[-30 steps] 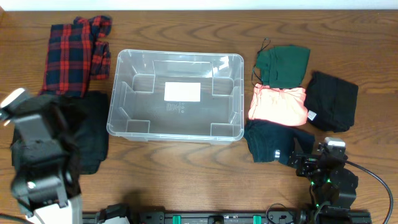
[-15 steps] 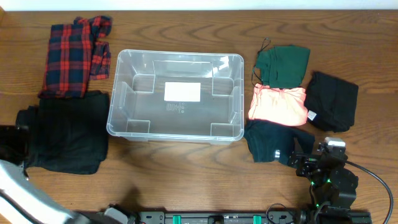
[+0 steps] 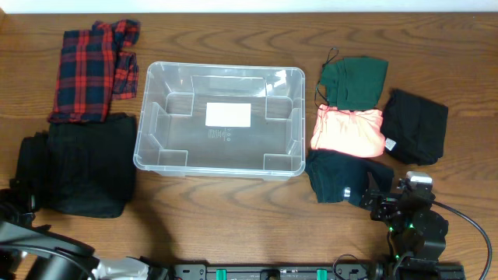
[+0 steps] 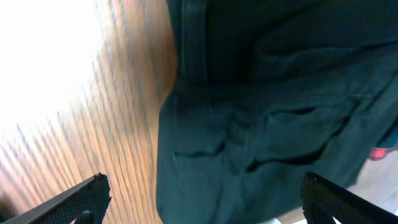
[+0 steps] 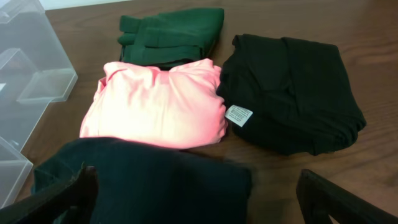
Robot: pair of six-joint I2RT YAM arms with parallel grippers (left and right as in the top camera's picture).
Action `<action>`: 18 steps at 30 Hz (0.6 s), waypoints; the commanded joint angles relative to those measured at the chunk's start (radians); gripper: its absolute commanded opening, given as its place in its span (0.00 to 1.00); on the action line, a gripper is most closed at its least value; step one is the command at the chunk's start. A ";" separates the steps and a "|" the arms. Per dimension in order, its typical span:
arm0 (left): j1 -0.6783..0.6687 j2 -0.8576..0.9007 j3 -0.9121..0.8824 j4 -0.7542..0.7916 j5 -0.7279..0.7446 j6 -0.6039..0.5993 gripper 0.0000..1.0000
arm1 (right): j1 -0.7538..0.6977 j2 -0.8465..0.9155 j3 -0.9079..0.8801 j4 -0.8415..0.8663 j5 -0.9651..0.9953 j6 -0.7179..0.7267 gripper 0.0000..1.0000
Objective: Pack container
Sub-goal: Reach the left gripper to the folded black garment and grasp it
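Note:
The container is a clear plastic bin in the middle of the table, with only a white label on its base; its corner shows in the right wrist view. My left gripper is at the table's front left and stands open over the edge of a dark folded garment, holding nothing. My right gripper is open at the front right, low over a dark teal folded garment, with nothing between its fingers.
Left of the bin lie a red plaid shirt and a black garment. To the right of the bin are a green garment, a pink one, a black one and the dark teal one.
My left arm has drawn back from over the left-hand clothes to the front left corner, uncovering the black garment. The right arm has not moved.

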 commanded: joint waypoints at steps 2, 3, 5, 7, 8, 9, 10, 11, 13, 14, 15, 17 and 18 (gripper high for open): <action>0.001 0.064 0.011 0.027 0.017 0.101 0.98 | -0.004 -0.006 -0.002 -0.001 -0.004 0.012 0.99; 0.001 0.081 0.011 0.037 0.017 0.112 0.98 | -0.004 -0.006 -0.002 0.000 -0.004 0.012 0.99; 0.001 0.115 0.011 0.064 0.024 0.139 0.98 | -0.004 -0.006 -0.002 -0.001 -0.004 0.012 0.99; 0.000 0.146 0.011 0.094 0.063 0.177 0.98 | -0.004 -0.006 -0.002 0.000 -0.004 0.012 0.99; 0.000 0.160 0.011 0.108 0.091 0.196 0.98 | -0.004 -0.006 -0.002 -0.001 -0.004 0.012 0.99; 0.000 0.172 0.011 0.121 0.111 0.208 0.98 | -0.004 -0.006 -0.002 0.000 -0.004 0.012 0.99; 0.000 0.187 0.011 0.137 0.121 0.214 0.98 | -0.004 -0.006 -0.002 -0.001 -0.004 0.012 0.99; -0.002 0.195 0.011 0.147 0.122 0.221 0.98 | -0.004 -0.006 -0.002 0.000 -0.004 0.012 0.99; -0.006 0.216 0.011 0.172 0.122 0.235 0.98 | -0.004 -0.006 -0.002 0.000 -0.004 0.012 0.99; -0.011 0.226 0.011 0.184 0.123 0.235 0.98 | -0.004 -0.006 -0.002 0.000 -0.004 0.012 0.99; -0.018 0.238 0.011 0.198 0.127 0.240 0.98 | -0.004 -0.006 -0.002 0.000 -0.004 0.012 0.99; -0.035 0.256 0.011 0.223 0.145 0.259 0.99 | -0.004 -0.006 -0.002 -0.001 -0.004 0.012 0.99; -0.046 0.264 0.011 0.238 0.155 0.267 0.98 | -0.004 -0.006 -0.002 -0.001 -0.004 0.012 0.99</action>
